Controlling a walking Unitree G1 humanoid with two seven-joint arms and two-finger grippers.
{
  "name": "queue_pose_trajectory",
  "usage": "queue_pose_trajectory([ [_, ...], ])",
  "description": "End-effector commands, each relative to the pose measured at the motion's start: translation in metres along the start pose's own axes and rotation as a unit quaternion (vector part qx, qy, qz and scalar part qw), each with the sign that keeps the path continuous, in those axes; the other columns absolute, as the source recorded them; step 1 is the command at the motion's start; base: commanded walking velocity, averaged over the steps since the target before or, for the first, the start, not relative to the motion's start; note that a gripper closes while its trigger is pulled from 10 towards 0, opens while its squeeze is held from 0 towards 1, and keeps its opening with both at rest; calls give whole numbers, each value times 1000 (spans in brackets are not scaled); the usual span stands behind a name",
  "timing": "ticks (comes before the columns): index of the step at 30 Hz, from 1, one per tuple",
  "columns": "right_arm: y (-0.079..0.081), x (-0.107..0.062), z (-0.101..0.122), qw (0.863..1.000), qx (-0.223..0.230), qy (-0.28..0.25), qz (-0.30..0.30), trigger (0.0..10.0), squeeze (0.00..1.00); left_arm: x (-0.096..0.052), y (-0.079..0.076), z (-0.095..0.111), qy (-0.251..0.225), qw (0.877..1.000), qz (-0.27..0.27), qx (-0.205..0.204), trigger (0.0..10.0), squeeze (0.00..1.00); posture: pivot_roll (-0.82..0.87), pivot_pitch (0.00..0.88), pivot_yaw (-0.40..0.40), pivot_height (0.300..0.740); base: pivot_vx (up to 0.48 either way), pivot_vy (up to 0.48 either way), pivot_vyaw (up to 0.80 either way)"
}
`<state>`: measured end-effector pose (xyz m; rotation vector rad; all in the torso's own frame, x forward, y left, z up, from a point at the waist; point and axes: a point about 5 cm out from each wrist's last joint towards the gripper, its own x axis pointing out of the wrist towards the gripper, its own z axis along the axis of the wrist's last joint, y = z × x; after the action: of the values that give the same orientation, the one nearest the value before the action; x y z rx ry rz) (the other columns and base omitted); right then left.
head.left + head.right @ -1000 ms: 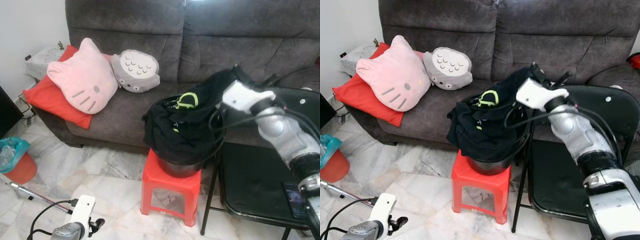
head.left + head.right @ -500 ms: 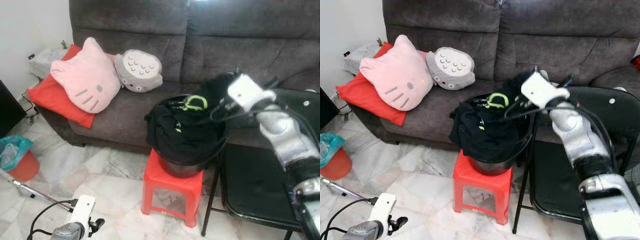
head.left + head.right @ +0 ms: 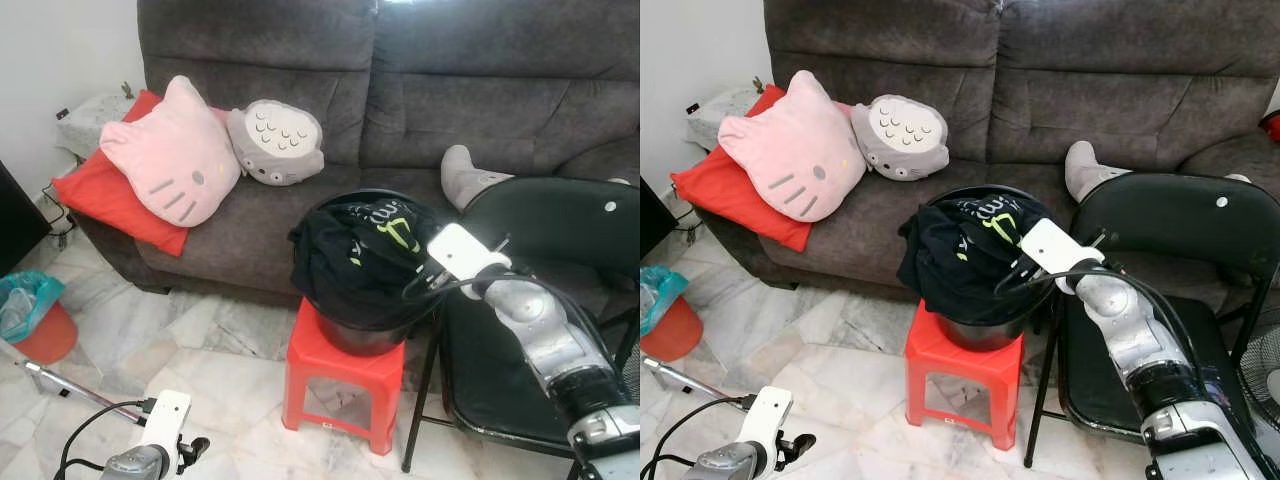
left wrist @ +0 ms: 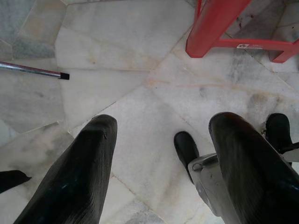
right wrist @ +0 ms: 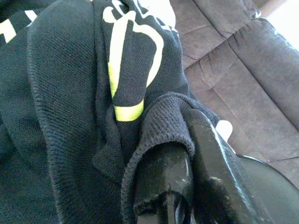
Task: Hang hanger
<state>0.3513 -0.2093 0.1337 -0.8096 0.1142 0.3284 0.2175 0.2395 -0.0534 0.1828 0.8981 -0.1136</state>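
On top of a red stool (image 3: 345, 365), in front of the grey sofa (image 3: 400, 90), sits a black bucket (image 3: 362, 335) heaped with black clothing (image 3: 355, 260) carrying yellow-green markings. Right gripper (image 5: 187, 158) at the bucket's right side, its black fingers (image 5: 210, 154) pinched together on a fold of the black fabric; silver arm reaches in from beside a black folding chair (image 3: 530, 300). No hanger can be made out among the clothes. Left gripper (image 4: 156, 158) hangs low over the marble floor (image 4: 126, 70), fingers spread apart, nothing between them. Pink cat cushion (image 3: 170, 150), grey round cushion (image 3: 275, 142) and red pillow (image 3: 90, 195) lie on the sofa's left end. Orange bin (image 3: 35, 335) with a teal bag stands at far left.
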Motion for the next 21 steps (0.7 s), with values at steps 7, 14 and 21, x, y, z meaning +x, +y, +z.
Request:
queue_pose_trajectory([
  [7,-10,-3,0,1000,-22,7,-22,10000,188,-1,3,-2,6,1000,3,-1,10000,0,-95,0,27,740,0,0,0],
  [14,-19,-6,-7,997,-60,28,-35,10000,0,-1,4,-2,5,1000,3,-1,10000,0,-95,0,29,740,0,0,0],
  [21,-24,-8,-9,997,-59,31,-43,10000,1000,-1,4,-1,5,1000,3,0,10000,0,-96,0,32,740,0,0,0],
])
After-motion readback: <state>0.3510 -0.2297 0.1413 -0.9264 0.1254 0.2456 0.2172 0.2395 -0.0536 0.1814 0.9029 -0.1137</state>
